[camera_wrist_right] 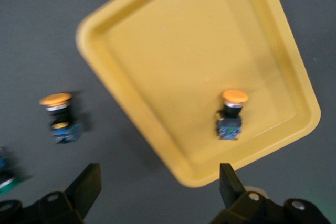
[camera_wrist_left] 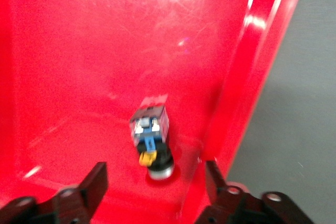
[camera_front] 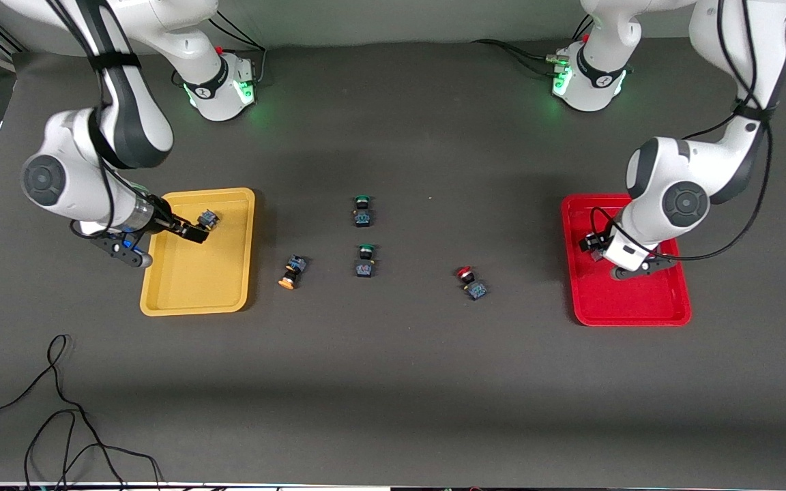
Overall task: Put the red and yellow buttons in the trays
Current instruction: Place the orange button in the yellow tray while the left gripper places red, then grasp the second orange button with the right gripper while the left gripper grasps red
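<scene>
Two trayed buttons (camera_wrist_right: 231,115) (camera_wrist_left: 151,132), lying sideways.

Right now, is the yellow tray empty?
No. One yellow-capped button lies in the yellow tray, released; another sits on the table beside it.

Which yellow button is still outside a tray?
The yellow button on the bare table beside the yellow tray. The other already lies in that tray, under the open right gripper.

One tray (camera_front: 196,300) set at the desk's (camera_front: 393,382) right-arm end, mid-left of the front frame, one button (camera_front: 207,219) in it, other tray (camera_front: 632,310) at mid-right, one button (camera_wrist_left: 151,135) in it, four buttons (camera_front: 364,235) laid between, mid-frame.
</scene>
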Available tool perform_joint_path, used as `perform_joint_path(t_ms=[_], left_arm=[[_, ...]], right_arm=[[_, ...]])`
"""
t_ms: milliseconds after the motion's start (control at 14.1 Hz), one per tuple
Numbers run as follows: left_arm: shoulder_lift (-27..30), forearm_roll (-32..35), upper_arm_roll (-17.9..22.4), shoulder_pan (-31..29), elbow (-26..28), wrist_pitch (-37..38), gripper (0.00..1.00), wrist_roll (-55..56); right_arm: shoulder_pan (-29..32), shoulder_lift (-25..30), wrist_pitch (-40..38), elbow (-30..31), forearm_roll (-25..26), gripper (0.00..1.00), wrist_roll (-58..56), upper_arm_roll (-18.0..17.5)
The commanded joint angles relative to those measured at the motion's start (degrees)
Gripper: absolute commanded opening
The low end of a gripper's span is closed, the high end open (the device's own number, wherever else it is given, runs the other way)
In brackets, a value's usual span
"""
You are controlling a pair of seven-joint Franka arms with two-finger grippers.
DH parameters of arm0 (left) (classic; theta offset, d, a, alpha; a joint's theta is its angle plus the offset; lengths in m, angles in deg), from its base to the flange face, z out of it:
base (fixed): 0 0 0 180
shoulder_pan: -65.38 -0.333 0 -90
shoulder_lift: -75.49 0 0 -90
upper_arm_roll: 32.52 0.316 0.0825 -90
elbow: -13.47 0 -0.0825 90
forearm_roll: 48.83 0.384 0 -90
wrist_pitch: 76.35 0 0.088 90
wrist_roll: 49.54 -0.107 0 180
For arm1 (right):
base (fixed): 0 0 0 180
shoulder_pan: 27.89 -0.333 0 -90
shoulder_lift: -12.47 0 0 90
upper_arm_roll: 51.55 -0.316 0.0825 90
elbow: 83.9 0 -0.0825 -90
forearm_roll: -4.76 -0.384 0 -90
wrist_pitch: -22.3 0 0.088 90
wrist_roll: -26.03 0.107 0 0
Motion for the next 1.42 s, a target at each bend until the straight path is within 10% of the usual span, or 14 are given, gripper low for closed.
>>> perform_joint_path(t_ms=[0, 497, 1065, 1348], left_arm=[[0.3, 0.1, -1.0, 6.8, -14.4, 18.0, 0.99, 9.8], [-26.2, -3.1, -1.4, 22.6, -46.4, 19.2, 0.99, 35.7], [-32.4, 4.2, -1.1, 23.4, -41.9, 3.5, 0.95, 35.1], [-31.4, 5.3, -1.1, 23.5, -34.0, -4.8, 0.75, 35.0]], right_arm=[[0.0, -4.4, -4.3, -9.9, -0.5, 1.00, 7.7, -5.9], [-1.1, -19.3, 11.0, -12.4, 0.3, 1.00, 16.6, -14.3], [-2.0, -25.6, 29.7, -2.7, 0.3, 0.99, 17.1, -14.3], [-1.8, -25.4, 32.8, -0.8, 1.2, 0.52, 17.1, -14.3]])
